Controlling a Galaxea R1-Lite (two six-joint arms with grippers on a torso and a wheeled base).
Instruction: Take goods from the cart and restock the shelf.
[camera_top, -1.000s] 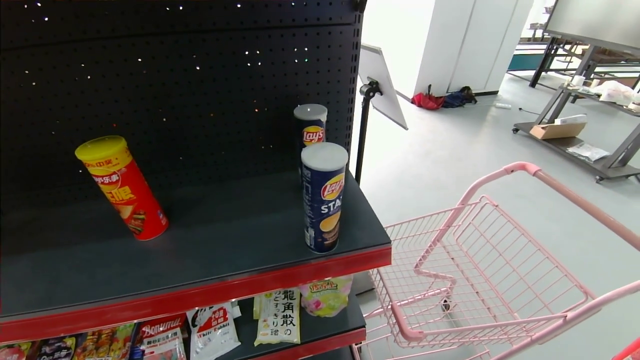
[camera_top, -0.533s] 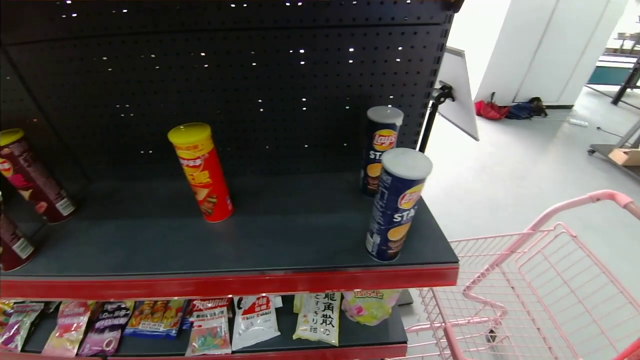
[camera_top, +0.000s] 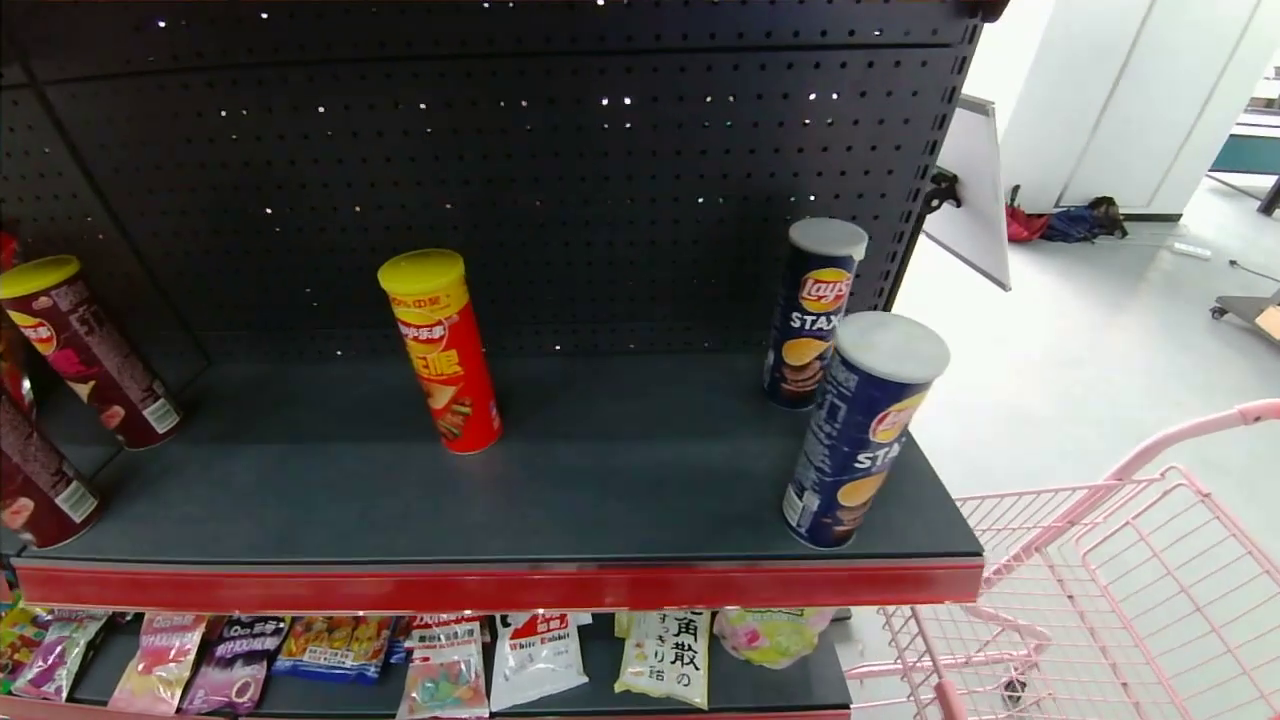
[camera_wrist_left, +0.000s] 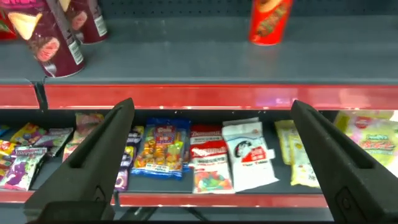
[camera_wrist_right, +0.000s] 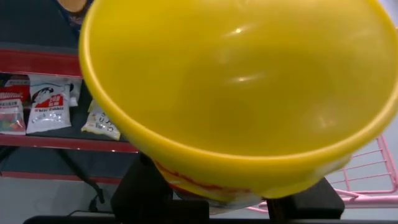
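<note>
A yellow-lidded can (camera_wrist_right: 242, 81) stands in my right gripper (camera_wrist_right: 224, 194), which is shut on its body just below the lid; the lid hides most of the can. My left gripper (camera_wrist_left: 211, 106) hangs open and holds nothing, facing the shelf's red front edge (camera_wrist_left: 205, 96). On the dark shelf (camera_top: 600, 470) a red can with a yellow lid (camera_top: 445, 360) stands mid-shelf. Two blue cans (camera_top: 815, 310) (camera_top: 860, 445) stand at its right end. The pink cart (camera_top: 1100, 580) sits to the right of the shelf, lower down.
Maroon cans (camera_top: 90, 350) stand at the shelf's left end. Snack bags (camera_top: 440, 660) line the lower shelf. A wide bare stretch lies between the red can and the blue cans. A white board on a stand (camera_top: 975, 200) stands beyond the shelf's right end.
The head camera has swung left, so shelf and cart have shifted right in the picture and the maroon cans have come into view. The cans on the shelf stand as before.
</note>
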